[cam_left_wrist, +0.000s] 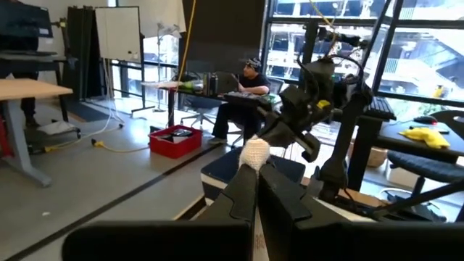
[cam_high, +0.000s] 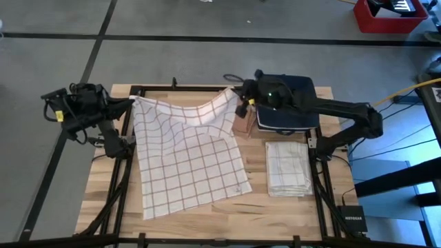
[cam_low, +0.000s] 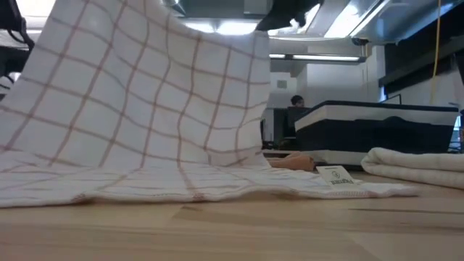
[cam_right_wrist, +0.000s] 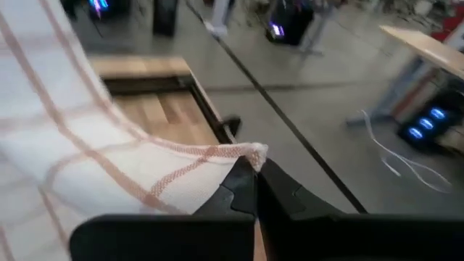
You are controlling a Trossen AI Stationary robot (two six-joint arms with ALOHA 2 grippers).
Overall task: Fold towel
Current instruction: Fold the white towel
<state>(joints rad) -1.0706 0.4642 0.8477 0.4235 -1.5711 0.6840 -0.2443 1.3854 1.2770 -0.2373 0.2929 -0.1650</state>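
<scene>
I have the checked towel lifted by its two far corners, with its near half lying flat on the wooden table. My left gripper is clenched on the towel's left far corner, above the table's left far part; in the left wrist view a small tuft of cloth pokes out between the fingers. My right gripper is clenched on the other far corner, beside the dark box. The cloth sags between the two grips. A folded white towel lies just to the right of the checked one.
</scene>
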